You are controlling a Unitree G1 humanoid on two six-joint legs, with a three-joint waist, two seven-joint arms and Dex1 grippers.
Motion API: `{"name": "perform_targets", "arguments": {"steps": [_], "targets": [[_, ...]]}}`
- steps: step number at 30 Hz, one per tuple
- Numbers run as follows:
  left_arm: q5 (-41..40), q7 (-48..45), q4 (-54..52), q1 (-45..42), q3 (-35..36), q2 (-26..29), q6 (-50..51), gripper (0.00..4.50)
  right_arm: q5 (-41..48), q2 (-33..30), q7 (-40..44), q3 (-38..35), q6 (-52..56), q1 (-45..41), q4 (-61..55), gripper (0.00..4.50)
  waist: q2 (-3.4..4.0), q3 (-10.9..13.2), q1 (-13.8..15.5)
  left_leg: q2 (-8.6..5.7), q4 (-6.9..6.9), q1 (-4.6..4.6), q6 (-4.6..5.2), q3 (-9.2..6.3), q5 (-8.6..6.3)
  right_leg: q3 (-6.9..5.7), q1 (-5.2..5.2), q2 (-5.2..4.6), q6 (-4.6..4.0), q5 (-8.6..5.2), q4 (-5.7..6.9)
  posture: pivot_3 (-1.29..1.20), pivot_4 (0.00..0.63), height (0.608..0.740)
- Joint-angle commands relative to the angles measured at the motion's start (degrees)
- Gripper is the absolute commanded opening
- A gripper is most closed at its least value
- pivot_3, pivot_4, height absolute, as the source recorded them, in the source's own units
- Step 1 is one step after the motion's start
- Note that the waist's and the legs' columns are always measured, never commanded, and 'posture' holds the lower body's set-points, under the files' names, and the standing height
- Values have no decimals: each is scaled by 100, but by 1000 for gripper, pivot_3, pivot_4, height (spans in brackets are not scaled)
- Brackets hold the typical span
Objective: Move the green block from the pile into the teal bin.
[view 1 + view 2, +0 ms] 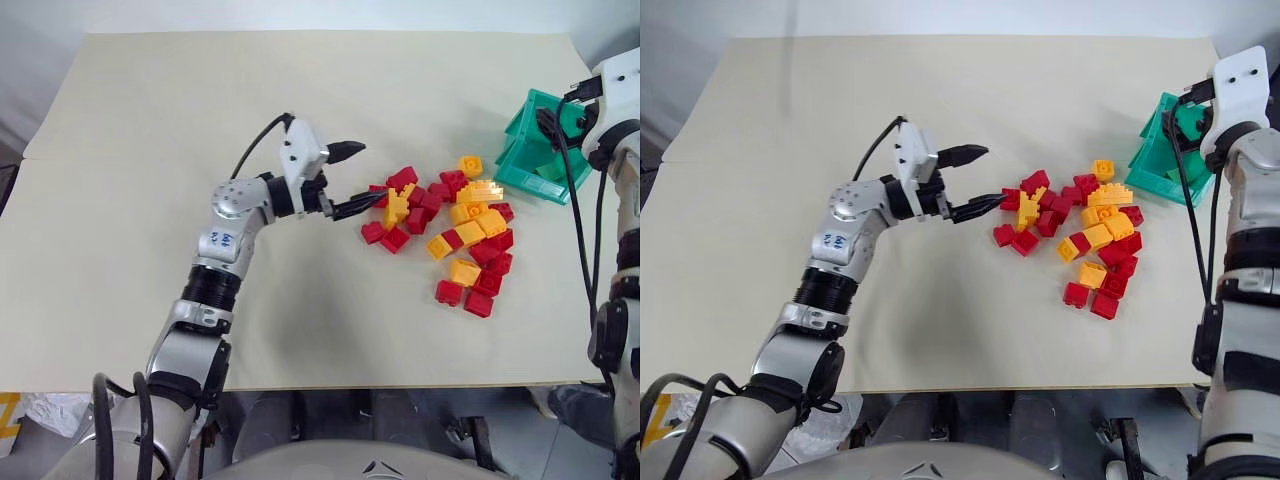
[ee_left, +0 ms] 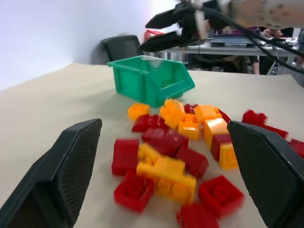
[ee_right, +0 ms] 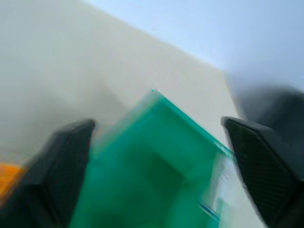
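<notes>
The left gripper, fingers spread and empty, hovers at the left edge of the pile of red and yellow bricks, while the right gripper (also wide open, holding nothing) hangs above the teal bin at the table's far right.

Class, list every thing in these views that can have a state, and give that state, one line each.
Teal plastic storage bin: upright, open front facing the pile.
Pile of red and yellow plastic bricks: loose on the table.
Left end effector: open, empty, at the pile's edge.
Right end effector: open, empty, above the bin.
</notes>
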Motion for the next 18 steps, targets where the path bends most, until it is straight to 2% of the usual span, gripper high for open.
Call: {"name": "perform_targets", "arguments": {"steps": [1, 3, 6, 7, 12, 18], "targets": [[-253, -344, -389, 258, 354, 481, -83, 4500, 658, -285, 1073, -390, -105, 882, -1098, 4459, 1, 1, 13, -1, 2, 0, 0, 0, 0, 2, 0, 0, 0, 0, 0, 0, 150, 740], [-276, -450, -456, 414, 468, 778, -26, 4500, 1001, -375, 1673, -556, -179, 1479, -1521, 4459, 1, 1, 53, -8, 8, -1, 1, -1, 0, 4, 2, -5, 1, 0, 0, 0, 150, 740], [-538, -930, -597, 916, 854, 1512, 128, 4500, 2132, -585, 3361, -1160, -86, 2698, -2180, 4459, 1, 1, 114, -7, 10, 3, 2, -12, -1, 8, 4, -5, 5, 3, 0, 0, 150, 740], [-670, -1127, -671, 1116, 972, 1720, 168, 4500, 2372, -634, 3692, -1330, -63, 2895, -2198, 4459, 2, 1, 117, -6, 6, 4, 2, -15, -1, 7, 3, -4, 4, 3, -1, 0, 150, 740], [-916, -1476, -795, 1886, 1378, 2362, 258, 4500, 2302, -1007, 4438, -1473, -373, 3209, -1539, 4459, 6, 4, 88, -4, 21, 16, 6, -6, -4, 20, 9, -3, 1, 21, -2, 0, 150, 740], [-1070, -1613, -922, 2573, 1700, 2607, 198, 4500, 1948, -1200, 4763, -1423, -1147, 3072, -557, 4459, 7, 4, 115, -2, 22, 27, 5, -9, -3, 26, 13, -9, -6, 29, 4, 0, 150, 740]]}}
